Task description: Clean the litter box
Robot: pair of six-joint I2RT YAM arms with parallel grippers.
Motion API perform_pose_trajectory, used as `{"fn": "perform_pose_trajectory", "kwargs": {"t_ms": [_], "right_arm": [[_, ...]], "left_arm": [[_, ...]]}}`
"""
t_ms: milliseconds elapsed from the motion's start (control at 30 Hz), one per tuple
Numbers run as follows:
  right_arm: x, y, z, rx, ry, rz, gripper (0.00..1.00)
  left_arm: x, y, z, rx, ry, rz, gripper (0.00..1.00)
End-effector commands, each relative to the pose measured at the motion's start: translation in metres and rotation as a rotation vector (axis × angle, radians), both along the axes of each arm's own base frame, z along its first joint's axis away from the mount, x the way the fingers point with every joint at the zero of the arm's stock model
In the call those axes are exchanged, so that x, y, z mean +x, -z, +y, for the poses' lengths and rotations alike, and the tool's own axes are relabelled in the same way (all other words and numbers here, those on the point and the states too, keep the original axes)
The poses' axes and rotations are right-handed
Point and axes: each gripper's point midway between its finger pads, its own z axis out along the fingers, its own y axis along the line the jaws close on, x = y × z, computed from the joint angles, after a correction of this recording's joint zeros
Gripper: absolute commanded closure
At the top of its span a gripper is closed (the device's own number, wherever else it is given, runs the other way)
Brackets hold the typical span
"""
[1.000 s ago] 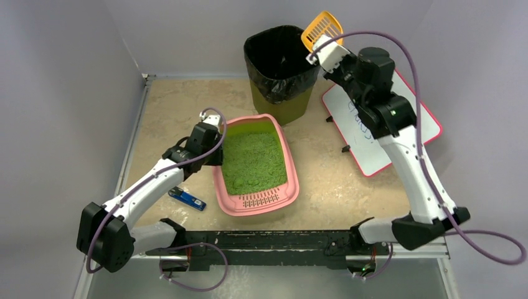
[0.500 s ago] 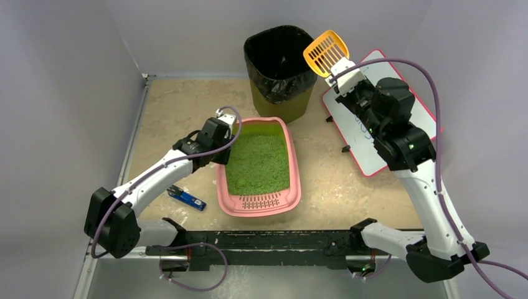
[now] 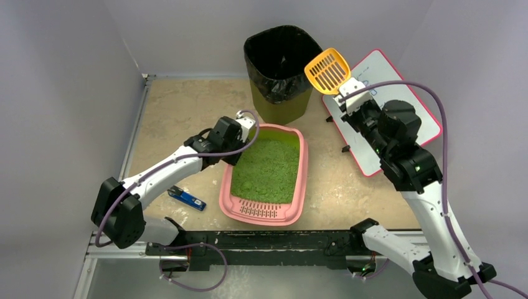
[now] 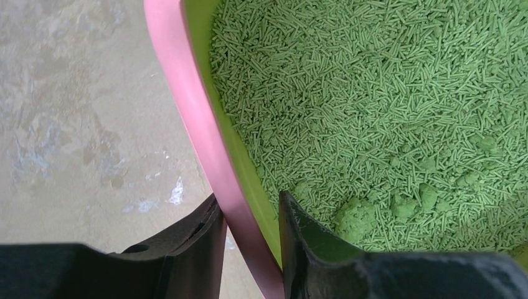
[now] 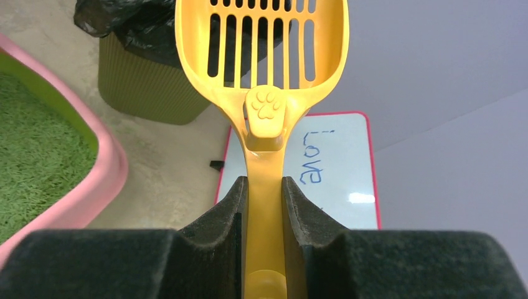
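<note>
The beige speckled table [image 3: 174, 112] carried everything. The shallow pink plastic litter box [image 3: 261, 212], filled with green pellet litter [image 3: 266, 171], was set just in front of the tall olive bin lined with a black bag [image 3: 283, 109]. It was slightly angled, with its slotted lip turned away from the bin. The box's left rim was clamped between the fingers of the left hand [image 4: 249, 205], one finger inside and one outside, presumably so that the tray could be steadied or shifted for scooping. A pink-framed whiteboard [image 3: 366, 156] lay to the bin's right. The orange slotted plastic scoop [image 3: 327, 70] was gripped by its handle in the closed right hand [image 5: 264, 187] and held raised beside the bin's right rim; no clumps were seen in it. Pale green clumps [image 4: 355, 218] were left in the litter. A small blue object [image 3: 187, 199] lay well apart from the bin.
</note>
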Motion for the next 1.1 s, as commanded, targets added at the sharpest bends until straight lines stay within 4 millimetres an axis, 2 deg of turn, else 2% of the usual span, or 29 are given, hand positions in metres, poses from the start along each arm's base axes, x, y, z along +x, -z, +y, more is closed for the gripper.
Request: {"fn": "perform_pose_trajectory", "kwargs": {"t_ms": [0, 167, 300, 467, 667, 800, 1067], "right_arm": [[-0.014, -0.005, 0.007, 0.113, -0.041, -0.037, 1.0], [-0.022, 0.006, -0.004, 0.16, 0.019, -0.015, 1.0], [-0.031, 0.009, 0.0, 0.231, -0.004, -0.007, 1.0], [-0.035, 0.025, 0.0, 0.241, -0.005, 0.022, 1.0], [-0.037, 0.021, 0.0, 0.256, -0.01, -0.006, 1.0], [-0.035, 0.026, 0.0, 0.265, -0.004, -0.015, 1.0], [-0.036, 0.03, 0.0, 0.296, 0.001, -0.009, 1.0]], "left_arm": [[-0.018, 0.006, -0.029, -0.004, 0.248, 0.045, 0.81], [-0.014, 0.007, -0.04, -0.017, 0.323, 0.017, 0.81], [-0.006, 0.0, -0.056, -0.044, 0.41, -0.032, 0.81], [0.008, -0.009, -0.075, -0.075, 0.469, -0.094, 0.81], [0.019, 0.001, -0.088, -0.071, 0.499, -0.094, 0.81], [0.029, 0.003, -0.098, -0.073, 0.508, -0.143, 0.8], [0.039, -0.016, -0.124, -0.127, 0.592, -0.239, 0.8]]}}
